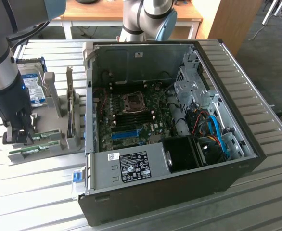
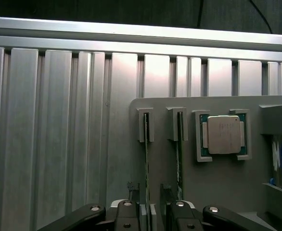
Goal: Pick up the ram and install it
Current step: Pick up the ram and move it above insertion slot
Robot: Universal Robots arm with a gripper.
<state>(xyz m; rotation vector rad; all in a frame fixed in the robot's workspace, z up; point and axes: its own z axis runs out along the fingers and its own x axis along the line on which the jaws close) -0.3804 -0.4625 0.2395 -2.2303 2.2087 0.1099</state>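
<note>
The ram (image 2: 146,168) stands on edge in a slotted holder (image 2: 218,192) near the counter's (image 2: 59,144) edge, beside a twin stick (image 2: 179,159). The fingers (image 2: 166,192) straddle it, wide apart and empty. It looks light, stiff and fragile — best pinched gently across its flat faces.

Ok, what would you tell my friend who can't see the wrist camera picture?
An open gripper hangs just over two thin green ram sticks standing on edge in a gray holder. A square processor chip sits in the same holder, on a ribbed metal table.
</note>
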